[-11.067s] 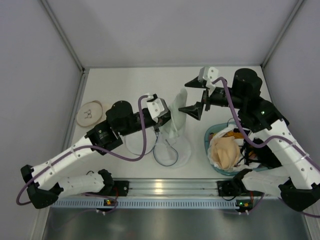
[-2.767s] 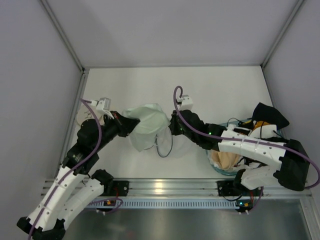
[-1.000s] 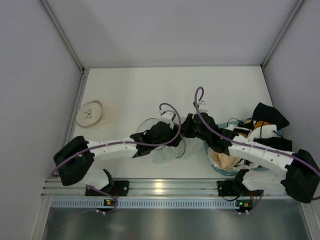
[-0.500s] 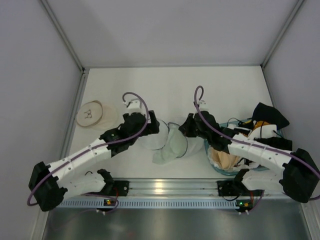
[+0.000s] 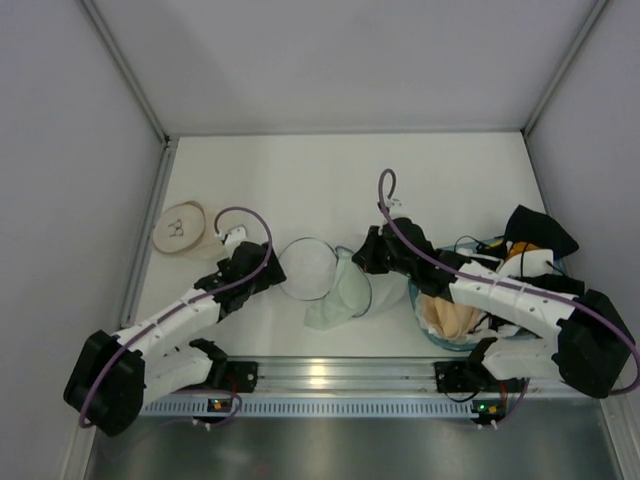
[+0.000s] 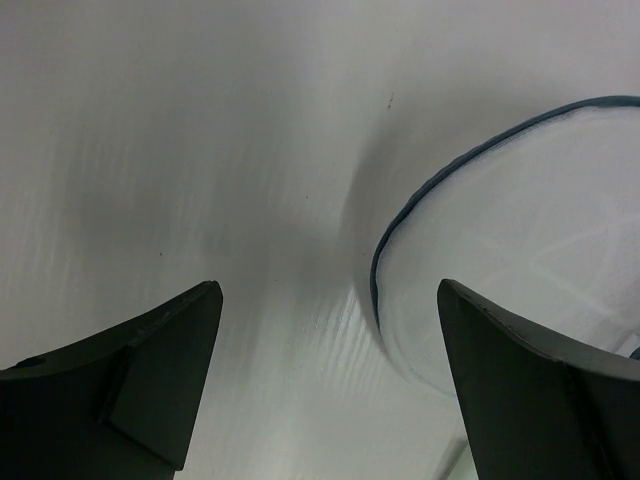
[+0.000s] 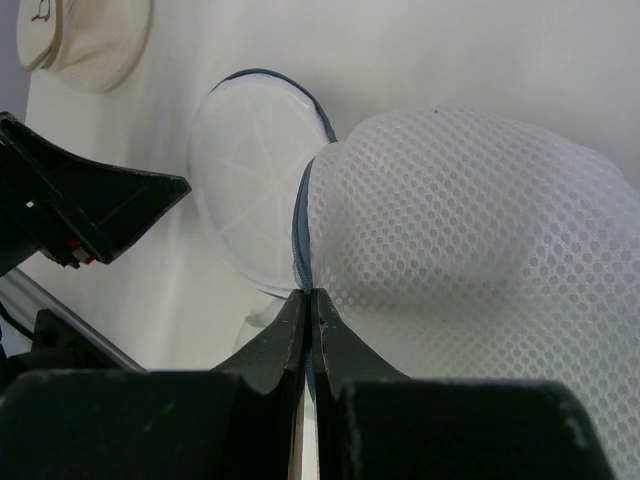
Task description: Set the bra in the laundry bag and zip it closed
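The laundry bag [image 5: 340,285] lies on the white table as a white mesh pouch with a dark rim, its round flap [image 5: 305,268] folded open to the left. Pale green fabric, apparently the bra [image 5: 322,317], pokes out at the bag's near side. My right gripper [image 5: 358,256] is shut on the bag's dark zip rim [image 7: 305,240], with the mesh bulging to its right [image 7: 450,250]. My left gripper [image 5: 266,270] stands open just left of the flap, holding nothing. In the left wrist view the flap's edge [image 6: 400,230] lies ahead of the open left gripper [image 6: 330,290].
A blue basket [image 5: 415,282] of garments sits under my right arm, with a beige piece [image 5: 450,305] and a black one [image 5: 540,230]. A cream round pad [image 5: 190,228] lies at the far left, also in the right wrist view [image 7: 85,40]. Grey walls enclose the table.
My left gripper has opened and drawn back to the left, off the bag. The round flap now lies uncovered. The right gripper stays pinched on the rim.
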`<state>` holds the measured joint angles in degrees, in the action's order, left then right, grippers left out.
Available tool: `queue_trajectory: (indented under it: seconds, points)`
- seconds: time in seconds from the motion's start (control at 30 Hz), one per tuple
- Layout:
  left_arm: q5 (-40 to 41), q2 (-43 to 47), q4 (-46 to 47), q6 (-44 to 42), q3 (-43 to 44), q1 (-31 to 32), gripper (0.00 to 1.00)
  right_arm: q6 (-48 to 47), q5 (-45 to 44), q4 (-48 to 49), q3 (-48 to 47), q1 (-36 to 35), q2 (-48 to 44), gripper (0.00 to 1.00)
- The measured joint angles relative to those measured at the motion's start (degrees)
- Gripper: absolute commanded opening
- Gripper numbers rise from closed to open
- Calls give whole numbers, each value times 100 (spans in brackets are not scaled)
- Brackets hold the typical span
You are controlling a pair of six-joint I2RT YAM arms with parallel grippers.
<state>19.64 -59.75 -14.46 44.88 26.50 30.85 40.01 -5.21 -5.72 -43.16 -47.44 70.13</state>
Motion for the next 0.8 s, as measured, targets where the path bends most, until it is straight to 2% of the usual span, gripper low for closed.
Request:
queue_trajectory:
  seconds: [0.17, 0.43, 0.53, 0.57, 0.67, 0.7, 0.77, 0.8]
  points:
    - [-437, -136, 717, 26, -457, -192, 86, -44, 87, -2, -4, 0, 55, 0]
    - [-1137, -743, 2090, 24, -538, -240, 76, -90, 168, -7, -4, 0, 59, 0]
    - [-1292, -1040, 2422, 11, -494, -240, 67, -101, 170, -17, -7, 0, 59, 0]
    - [-1329, -1117, 2503, 2, -481, -240, 54, -103, 168, -24, -7, 0, 59, 0]
    - [-1432, -1279, 2594, -57, -474, -240, 31, -103, 166, -42, -17, 0, 59, 0]
    - [-1453, -1274, 2594, -101, -474, -243, 16, -105, 166, -76, -33, 0, 59, 0]
    - [-1482, -1084, 2511, -142, -466, -243, 2, -103, 170, -144, -94, 11, 72, 0]
    - [-1480, -922, 2330, -181, -417, -240, 0, -98, 177, -197, -157, 42, 90, 0]
